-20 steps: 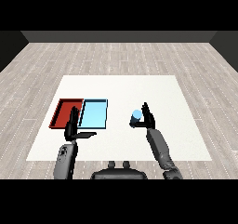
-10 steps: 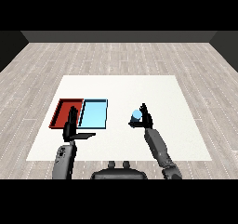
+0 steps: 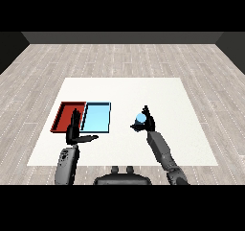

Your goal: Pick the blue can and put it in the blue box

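The blue can stands on the white table, right of the trays. My right hand is open beside it, fingers pointing up. The light blue tray lies to the left of the can, with a gap of table between them. My left hand stands open with straight fingers pointing up and the thumb out to the right, in front of the seam between the two trays.
The red tray lies against the left side of the blue tray. Wooden floor surrounds the table on every side.
My right hand has moved slightly left, closer to the blue can. The left hand has barely moved.
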Tool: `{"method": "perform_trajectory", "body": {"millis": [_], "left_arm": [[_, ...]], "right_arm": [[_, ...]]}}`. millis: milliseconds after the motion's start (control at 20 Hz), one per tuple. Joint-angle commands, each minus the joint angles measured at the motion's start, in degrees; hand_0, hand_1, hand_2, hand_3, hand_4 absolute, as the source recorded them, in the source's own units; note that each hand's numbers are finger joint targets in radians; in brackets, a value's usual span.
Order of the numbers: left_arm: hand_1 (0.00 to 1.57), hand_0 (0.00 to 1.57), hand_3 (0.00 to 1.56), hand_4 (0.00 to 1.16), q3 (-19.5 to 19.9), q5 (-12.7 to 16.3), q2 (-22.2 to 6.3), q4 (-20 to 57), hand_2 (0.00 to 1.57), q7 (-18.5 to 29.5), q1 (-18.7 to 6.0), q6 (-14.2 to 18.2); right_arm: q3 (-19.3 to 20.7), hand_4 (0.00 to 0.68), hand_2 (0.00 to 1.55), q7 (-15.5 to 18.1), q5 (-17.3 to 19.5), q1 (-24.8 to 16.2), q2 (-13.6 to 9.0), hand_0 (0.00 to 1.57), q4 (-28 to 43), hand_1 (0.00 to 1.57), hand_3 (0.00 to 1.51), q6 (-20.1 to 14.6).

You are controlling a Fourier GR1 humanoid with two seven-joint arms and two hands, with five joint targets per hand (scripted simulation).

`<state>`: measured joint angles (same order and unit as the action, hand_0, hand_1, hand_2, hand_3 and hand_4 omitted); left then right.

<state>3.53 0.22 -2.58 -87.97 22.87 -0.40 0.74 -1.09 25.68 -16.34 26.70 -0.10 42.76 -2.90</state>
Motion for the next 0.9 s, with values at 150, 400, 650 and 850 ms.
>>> {"method": "perform_trajectory", "body": {"millis": [150, 400, 650, 850], "left_arm": [[0.0, 0.0, 0.0, 0.0, 0.42, 1.35, 0.01, -0.88, 0.0, -0.8, 0.66, -0.51], [0.0, 0.0, 0.0, 0.0, -0.98, 1.22, 0.62, -6.21, 0.0, -2.89, 2.88, -0.19], [0.0, 0.0, 0.0, 0.0, -0.63, 0.36, -0.1, -3.28, 0.0, 0.26, 4.03, -1.08], [0.0, 0.0, 0.0, 0.0, -0.71, -0.29, 0.0, -2.57, 0.0, 0.41, 2.66, -0.53]], "right_arm": [[2.02, 0.0, 0.0, 4.68, 0.66, 2.55, -0.95, 0.0, -6.98, 0.0, 0.0, 2.38], [0.07, 0.0, 1.23, 1.36, -0.35, 5.3, 0.09, 1.07, -7.35, 1.07, 1.18, -7.68], [-2.28, 0.554, 1.46, -1.77, -1.1, 3.88, 0.1, 1.47, -4.07, 1.47, 1.44, -12.18], [-0.21, 0.523, 1.45, -1.96, 2.15, 4.34, 0.1, 1.46, -5.51, 1.46, 1.42, -10.63]]}}
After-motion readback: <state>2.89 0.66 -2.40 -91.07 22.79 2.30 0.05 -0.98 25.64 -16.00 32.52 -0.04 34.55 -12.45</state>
